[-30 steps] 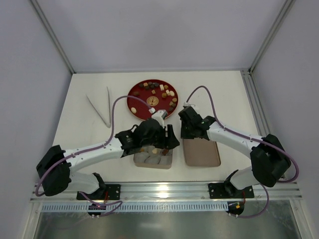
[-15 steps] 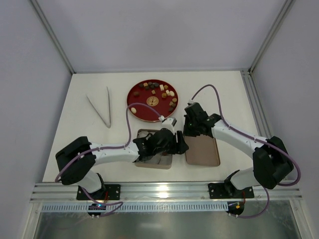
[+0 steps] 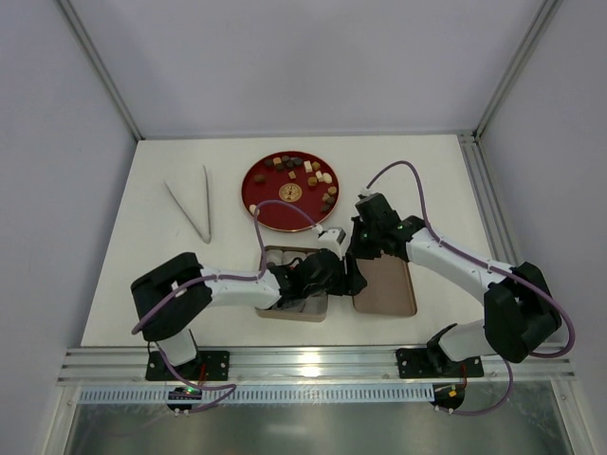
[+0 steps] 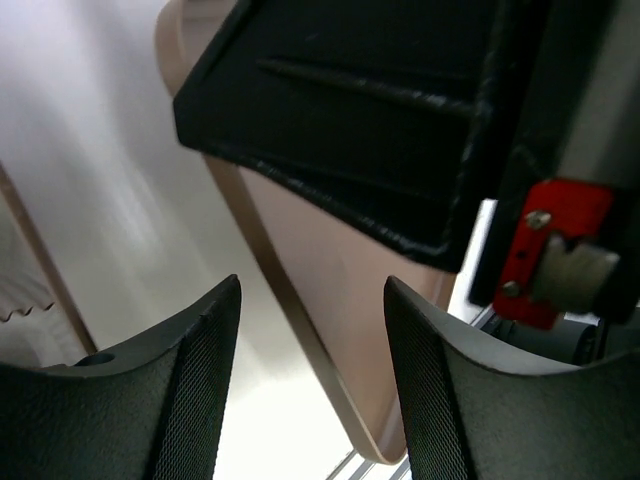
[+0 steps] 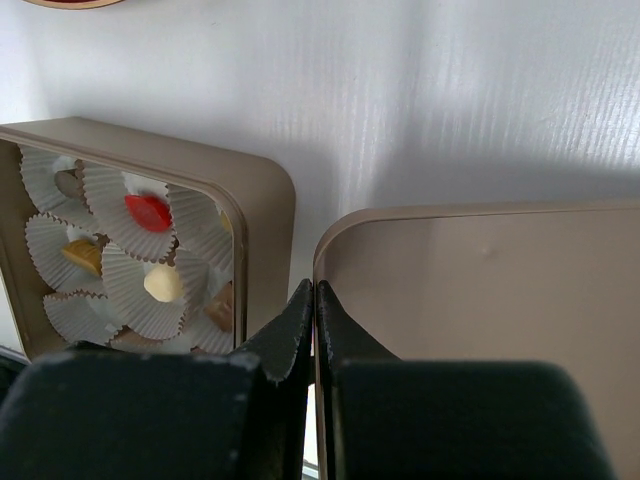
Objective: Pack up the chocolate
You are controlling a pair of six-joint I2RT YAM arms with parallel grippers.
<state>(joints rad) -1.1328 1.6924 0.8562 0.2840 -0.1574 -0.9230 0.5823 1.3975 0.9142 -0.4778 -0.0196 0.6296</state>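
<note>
Several small chocolates (image 3: 308, 172), brown, tan and cream, lie on the red plate (image 3: 261, 194). A few more sit in white paper cups in the tan tin box (image 3: 275, 254), which the right wrist view (image 5: 262, 215) also shows: a cream one (image 5: 162, 283), a red one (image 5: 148, 212) and a tan one (image 5: 82, 255). The tan lid (image 3: 389, 289) lies right of the box. My right gripper (image 3: 358, 248) (image 5: 316, 292) is shut on the lid's left rim (image 5: 480, 300). My left gripper (image 3: 347, 277) (image 4: 312, 300) is open and empty, its jaws either side of the lid's edge (image 4: 330, 290).
White tongs (image 3: 194, 204) lie at the left of the table. The right gripper's black body (image 4: 370, 130) hangs close above my left jaws. The two arms nearly meet between box and lid. The table's front rail (image 3: 313, 360) is near.
My left gripper has moved right, from over the box to the lid's left edge. My right gripper has risen slightly and turned a little.
</note>
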